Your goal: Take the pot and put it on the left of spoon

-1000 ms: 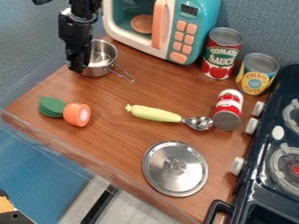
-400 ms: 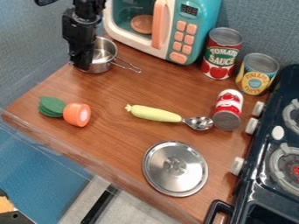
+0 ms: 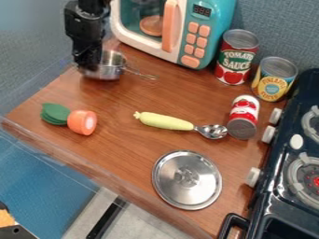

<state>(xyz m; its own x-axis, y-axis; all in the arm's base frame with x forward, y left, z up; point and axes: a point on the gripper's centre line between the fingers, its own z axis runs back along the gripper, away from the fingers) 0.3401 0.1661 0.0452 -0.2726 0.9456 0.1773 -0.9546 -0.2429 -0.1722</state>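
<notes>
Moved since the earliest frame: the pot (image 3: 111, 71), shifted slightly right in the camera view, its handle (image 3: 142, 73) swung from a downward slant to a nearly level line pointing right. The gripper (image 3: 88, 66) has shifted slightly the same way with it.

I observe the pot near the counter's (image 3: 115, 105) upper-left edge, below the toy microwave (image 3: 183, 44) and above and left of the spoon (image 3: 211, 131). It is round, with a bare, silvery metal wall, an open top and a bright, reflective interior; the handle is a slim metal loop. The handle looks blurred. I cannot tell whether the base touches the counter.

My gripper is at the pot's left side and hides part of its wall and rim; I cannot tell whether it is open or closed.

The spoon lies across the middle of the counter, pale yellow grip to the left, metal bowl to the right, just beside the small red-and-white can (image 3: 243, 116). A round metal lid (image 3: 187, 179) lies below it, toward the counter's front edge.
</notes>
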